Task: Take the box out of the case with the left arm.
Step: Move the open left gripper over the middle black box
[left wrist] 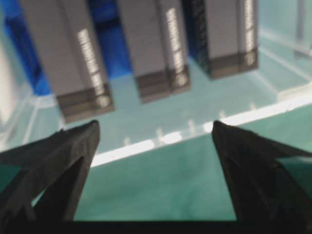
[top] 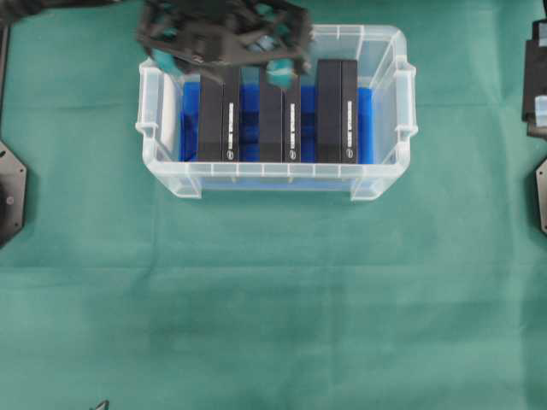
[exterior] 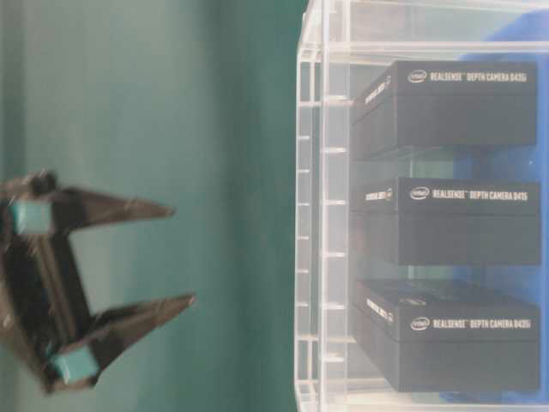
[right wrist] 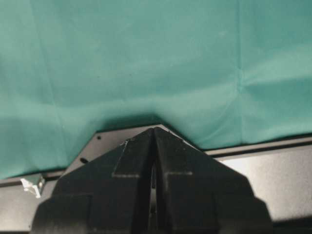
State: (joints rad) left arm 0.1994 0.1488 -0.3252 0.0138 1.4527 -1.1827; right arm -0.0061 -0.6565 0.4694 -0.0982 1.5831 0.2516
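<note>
The left arm's gripper (top: pixel 226 43) hangs with jaws spread wide and empty over the case's (top: pixel 389 175) far rim, the three upright boxes (top: pixel 281 111) just below, long axes running front to back.

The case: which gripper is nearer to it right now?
Left. The left gripper hangs open over the case at its far rim; the right gripper sits shut, off at the table's right edge.

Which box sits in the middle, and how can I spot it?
Find the clear case on the green cloth. Three black boxes stand in a row on its blue lining. The middle box has a box on each side, and the open left end effector hovers nearest it.
</note>
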